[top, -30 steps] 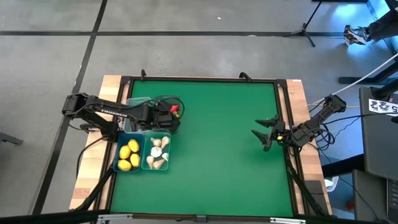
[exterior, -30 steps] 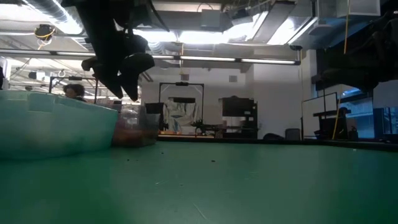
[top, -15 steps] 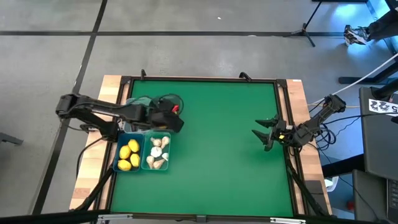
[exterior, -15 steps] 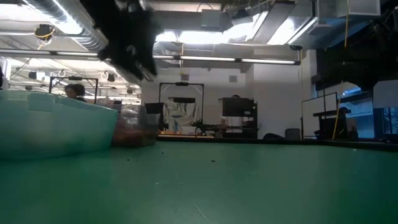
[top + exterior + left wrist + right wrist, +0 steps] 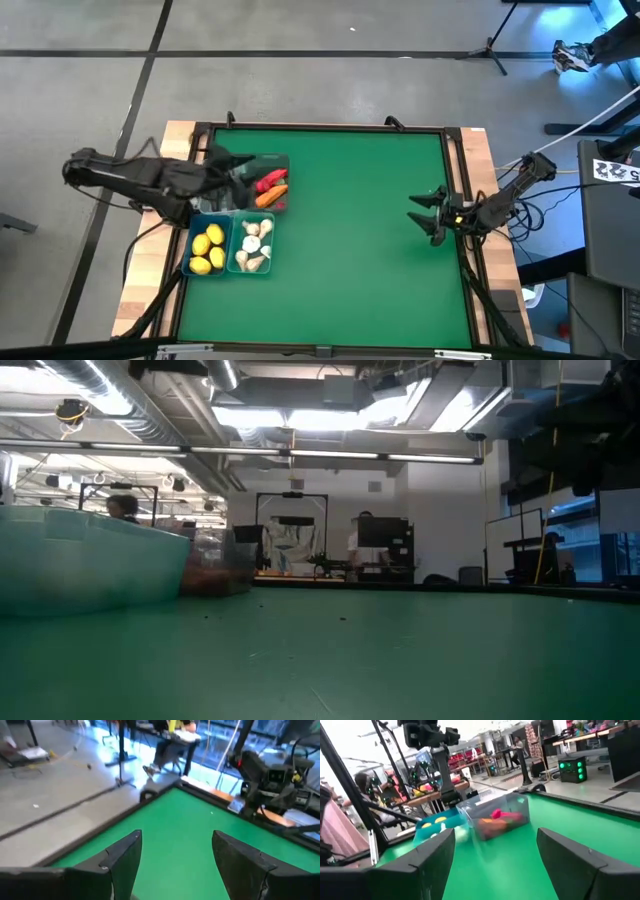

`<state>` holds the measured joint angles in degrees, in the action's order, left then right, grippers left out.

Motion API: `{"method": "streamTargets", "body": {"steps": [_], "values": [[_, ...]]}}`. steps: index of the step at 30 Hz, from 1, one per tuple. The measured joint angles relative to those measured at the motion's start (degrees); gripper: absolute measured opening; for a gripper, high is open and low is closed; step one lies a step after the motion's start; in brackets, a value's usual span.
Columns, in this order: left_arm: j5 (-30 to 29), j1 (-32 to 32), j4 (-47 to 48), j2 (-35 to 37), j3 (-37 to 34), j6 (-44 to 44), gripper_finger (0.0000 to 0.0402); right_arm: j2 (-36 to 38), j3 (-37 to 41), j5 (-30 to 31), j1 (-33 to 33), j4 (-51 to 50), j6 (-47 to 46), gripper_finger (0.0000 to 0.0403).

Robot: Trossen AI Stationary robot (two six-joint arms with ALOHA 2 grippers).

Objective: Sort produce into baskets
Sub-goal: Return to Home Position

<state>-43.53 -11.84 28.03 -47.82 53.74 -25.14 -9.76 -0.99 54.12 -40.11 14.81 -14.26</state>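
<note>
Produce lies sorted on the green table in four baskets pushed together in a two-by-two block near its left edge. The blue lemon basket is the corner nearest the table's left and near edges. Touching it on the right is the teal-green garlic basket. Straight ahead of it is a teal basket, its contents hidden under the left arm. Diagonally ahead and right of it is the clear pepper basket.

The left tool hangs over the teal basket, ahead of the lemon basket, with its fingers spread and nothing between them. The right tool waits well to the right of the lemon basket, by the table's right edge. Its fingers are likewise apart and bare.

Four lemons fill their basket. The garlic bulbs number at least four, bunched too closely to count surely. One orange carrot lies with its long axis running left-right across its basket, a little tilted. The red peppers lie just ahead of it on much the same line. Their number, and which end is the tip, cannot be told.
</note>
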Motion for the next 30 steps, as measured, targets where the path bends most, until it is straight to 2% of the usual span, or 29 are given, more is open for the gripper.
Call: {"method": "streamTargets", "body": {"steps": [5,10,12,15,18,22,30], "values": [[-6.99,-4.99,0.49,6.99,-4.13,-0.01,0.0237,2.83,-0.07,-3.74,-0.01,3.97,4.9,0.028],[-8.12,-8.04,-4.74,13.63,-12.46,-0.24,0.0237,9.36,-0.15,-6.94,-0.01,4.21,9.52,0.028],[-8.17,-8.77,-6.67,15.89,-15.23,0.09,0.0237,9.53,-0.74,-7.6,-0.01,4.18,11.24,0.028],[-8.17,-9.73,-7.73,19.25,-17.9,1.01,0.0237,9.56,-5.31,-8.61,-0.03,-3.73,11.78,0.028],[-8.18,-10.48,-7.82,22.91,-19.69,1.07,0.0237,9.59,-10.62,-8.45,-0.01,-13.97,8.18,0.028],[-8.26,-10.66,-9.38,26.69,-21.22,1.71,0.0237,9.64,-16.29,-10.42,-0.01,-19.53,6.11,0.028],[-10.1,-10.64,-10.63,31.78,-26.07,4.76,0.0237,9.59,-17.11,-6.54,0.02,-27.3,2.82,0.028]]}}
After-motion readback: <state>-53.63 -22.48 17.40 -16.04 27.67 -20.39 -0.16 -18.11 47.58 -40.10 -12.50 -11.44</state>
